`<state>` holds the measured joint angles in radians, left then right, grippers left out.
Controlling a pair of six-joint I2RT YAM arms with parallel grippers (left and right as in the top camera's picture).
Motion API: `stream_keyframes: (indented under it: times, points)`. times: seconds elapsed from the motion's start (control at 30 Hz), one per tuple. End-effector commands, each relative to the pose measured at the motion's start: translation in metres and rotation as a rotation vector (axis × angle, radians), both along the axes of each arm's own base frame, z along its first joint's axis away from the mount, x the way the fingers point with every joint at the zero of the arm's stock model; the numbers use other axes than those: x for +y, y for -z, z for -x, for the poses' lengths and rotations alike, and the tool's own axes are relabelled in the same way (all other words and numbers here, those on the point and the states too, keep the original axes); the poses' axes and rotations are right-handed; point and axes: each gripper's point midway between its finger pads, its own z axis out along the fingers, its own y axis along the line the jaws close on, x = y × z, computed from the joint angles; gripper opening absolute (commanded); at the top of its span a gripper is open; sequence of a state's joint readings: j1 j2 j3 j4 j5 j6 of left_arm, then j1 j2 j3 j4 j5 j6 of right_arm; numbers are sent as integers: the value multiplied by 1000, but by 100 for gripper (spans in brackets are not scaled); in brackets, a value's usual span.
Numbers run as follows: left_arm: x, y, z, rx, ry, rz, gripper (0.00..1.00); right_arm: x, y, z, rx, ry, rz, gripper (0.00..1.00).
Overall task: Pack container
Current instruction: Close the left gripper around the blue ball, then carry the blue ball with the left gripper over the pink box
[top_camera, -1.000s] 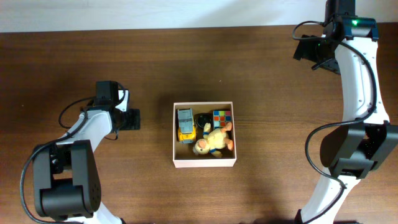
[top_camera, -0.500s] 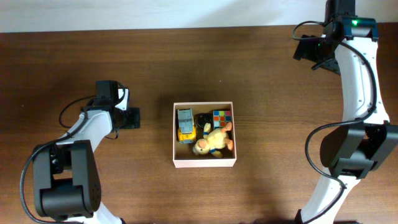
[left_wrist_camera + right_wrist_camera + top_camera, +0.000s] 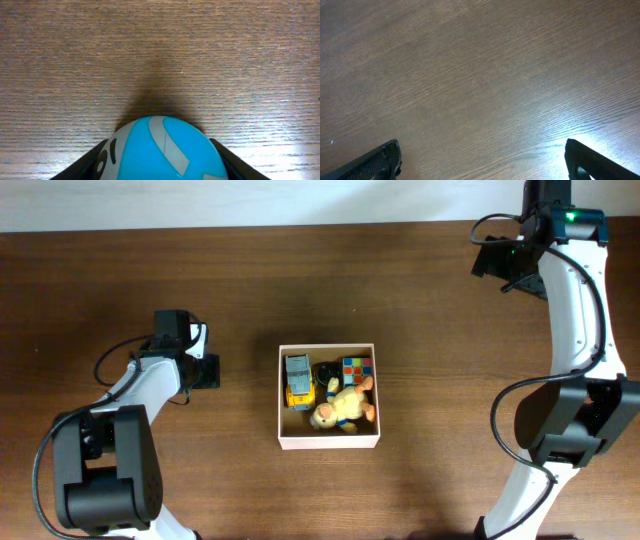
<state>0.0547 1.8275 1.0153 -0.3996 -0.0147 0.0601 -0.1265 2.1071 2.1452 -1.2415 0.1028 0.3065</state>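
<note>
Blue ball w/ grey stripes fills the lower middle of the left wrist view. L claw is clamped on it, jaws dark on both flanks and touching the ball. Ball casts a shadow on the wood bench just ahead. Can't tell if it rests on the bench or hangs just above. Ball itself not visible from overhead, hidden under the claw.

Container sits mid-bench, to the right of L claw and slightly nearer, apart from it w/ bare wood between. Open top. Inside, left to right: toy truck, a small dark item (can't ID), colour cube at far right corner, and plush duck lying across the middle. Near strip of the tan floor looks free, esp. near-left.

R claw is at far right of the bench, well apart from the container. Jaws spread, nothing between them, only wood in its wrist view.

Judgement: L arm is much the nearer and already loaded, so the next move is its own. Carry rightward and a little nearward over the left wall, then drop in the free near-left patch. Box is square, so no long axis to align. Risk: the ball may roll once it is let go.
</note>
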Motion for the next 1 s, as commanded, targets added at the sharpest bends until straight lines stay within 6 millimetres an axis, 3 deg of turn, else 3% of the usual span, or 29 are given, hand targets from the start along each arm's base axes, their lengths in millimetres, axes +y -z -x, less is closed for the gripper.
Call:
stream_keyframes:
  times: [0.0,0.17,0.53,0.7,0.97]
  points:
    - [3,2,4,23,-15,-3,57,1,1,1,3,0,-6,99]
    - [3,-10,-3,24,-15,-3,55,1,1,1,3,0,-6,99]
    - [4,-59,-23,11,-13,-3,55,1,1,1,3,0,-6,99]
    - [-9,-88,-23,46,19,26,55,1,1,1,3,0,-6,99]
    - [-46,-136,-16,92,168,9,55,1,1,1,3,0,-6,99]
